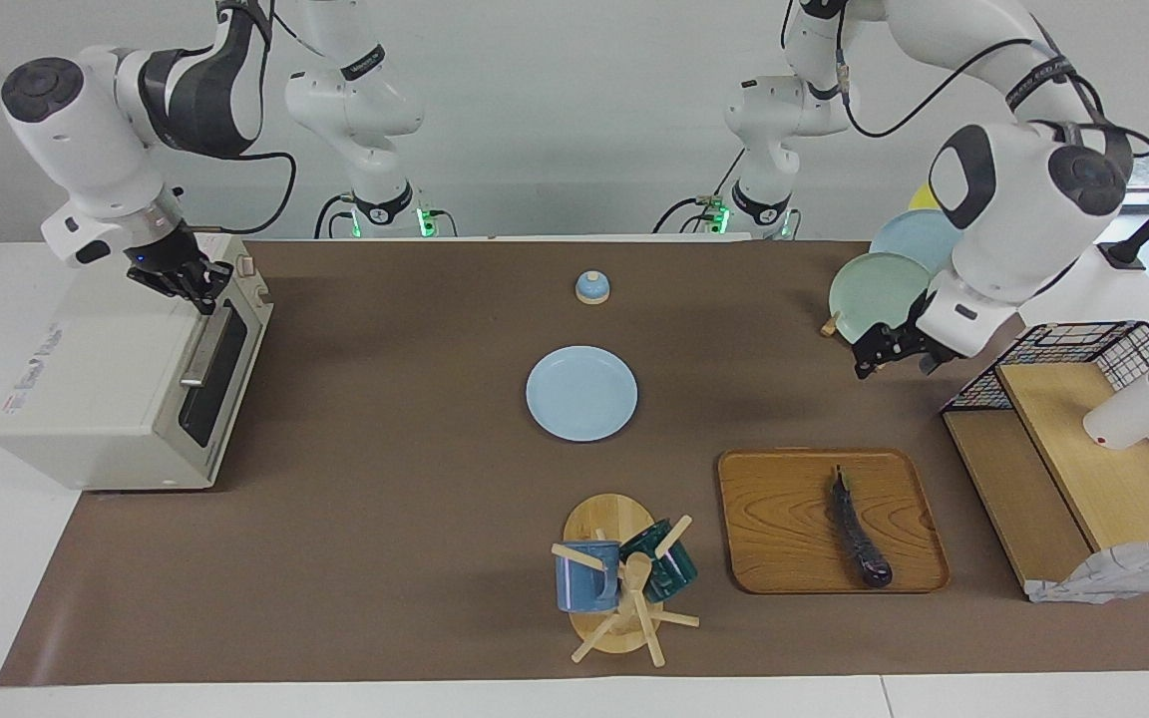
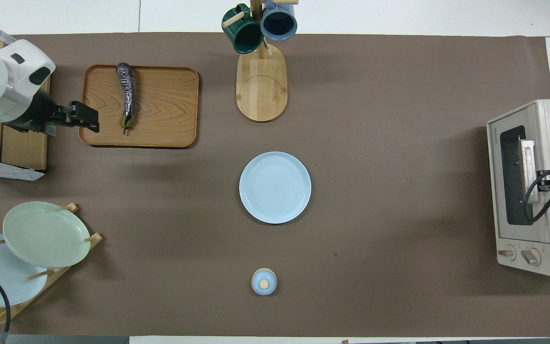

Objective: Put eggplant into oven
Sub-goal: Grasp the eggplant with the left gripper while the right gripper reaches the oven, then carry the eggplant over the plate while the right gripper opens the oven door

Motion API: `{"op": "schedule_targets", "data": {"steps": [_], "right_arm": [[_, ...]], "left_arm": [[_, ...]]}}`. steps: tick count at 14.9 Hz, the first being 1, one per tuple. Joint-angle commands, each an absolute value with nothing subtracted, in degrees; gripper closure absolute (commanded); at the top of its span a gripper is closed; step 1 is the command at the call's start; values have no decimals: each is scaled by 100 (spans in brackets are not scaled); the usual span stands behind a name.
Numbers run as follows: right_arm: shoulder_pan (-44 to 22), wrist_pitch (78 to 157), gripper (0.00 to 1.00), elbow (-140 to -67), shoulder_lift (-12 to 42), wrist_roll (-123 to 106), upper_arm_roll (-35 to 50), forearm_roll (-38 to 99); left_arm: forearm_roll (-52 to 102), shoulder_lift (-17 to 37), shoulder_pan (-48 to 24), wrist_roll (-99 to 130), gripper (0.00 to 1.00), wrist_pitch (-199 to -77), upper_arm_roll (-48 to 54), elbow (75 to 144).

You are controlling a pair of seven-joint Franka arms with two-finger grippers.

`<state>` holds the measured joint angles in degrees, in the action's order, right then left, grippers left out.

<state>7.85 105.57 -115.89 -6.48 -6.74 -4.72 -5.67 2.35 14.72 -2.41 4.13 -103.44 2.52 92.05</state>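
Note:
The eggplant (image 1: 859, 534) (image 2: 127, 93), dark and glossy, lies on a wooden tray (image 1: 784, 519) (image 2: 165, 105) toward the left arm's end of the table. My left gripper (image 1: 892, 357) (image 2: 91, 117) hangs open and empty in the air, over the table beside the tray's edge, apart from the eggplant. The off-white oven (image 1: 126, 399) (image 2: 533, 191) stands at the right arm's end, its dark glass door looking shut. My right gripper (image 1: 188, 284) (image 2: 544, 180) is at the oven's top front edge, right by the bar handle (image 1: 197, 354) (image 2: 528, 160).
A light blue plate (image 1: 581, 393) (image 2: 275, 187) lies mid-table, with a small blue lid (image 1: 591, 287) (image 2: 264, 282) nearer the robots. A mug tree (image 1: 619, 578) (image 2: 260, 86) stands beside the tray. There is a plate rack (image 1: 884, 289) (image 2: 41, 234) and a black wire basket (image 1: 1063, 349) by a wooden shelf.

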Motion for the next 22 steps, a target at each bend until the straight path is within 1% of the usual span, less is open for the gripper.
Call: {"op": "schedule_targets", "data": {"steps": [1,3,4,6,8,10,13,15,17,18,21,22], "right_arm": [[949,10749,100,-11689,-545,-615,-431,-650],[906,10766,100,-11820,-527,-572,-422,-642],[879,10915,100,-11926,-536,-554,-413,-624],[704,11274,100,-12128,-466,-484,-404,-572],[624,11827,100,-12470,-413,-449,-404,-545],[423,11979,100,-12516,-282,-221,-404,-545],[185,12181,100,-12524,-71,87,-404,-536],[150,12496,100,-12585,105,158,-404,-344],[54,12979,100,-12840,140,176,-387,-255],[44,13190,100,-12928,202,176,-387,-246],[27,13315,100,-12937,439,228,-387,7],[26,13333,100,-12937,518,281,-387,70]], "left_arm": [[193,2134,-202,413,0,-10747,290,8754],[202,2547,-263,413,0,-11195,290,8649],[202,2810,-264,413,0,-11380,290,8544],[202,3101,-281,404,0,-11845,290,8482],[202,3356,-369,404,0,-12197,290,8429],[193,3445,-396,396,2,-12759,290,8490],[132,3516,-474,352,7,-12981,290,8604],[123,3516,-510,256,10,-13122,281,8710],[-8,3507,-580,220,13,-13236,281,8850],[-139,3489,-589,220,17,-13262,281,8920],[-202,3463,-598,194,26,-13254,281,8991],[-202,3463,-598,193,35,-13245,281,9009]]}}
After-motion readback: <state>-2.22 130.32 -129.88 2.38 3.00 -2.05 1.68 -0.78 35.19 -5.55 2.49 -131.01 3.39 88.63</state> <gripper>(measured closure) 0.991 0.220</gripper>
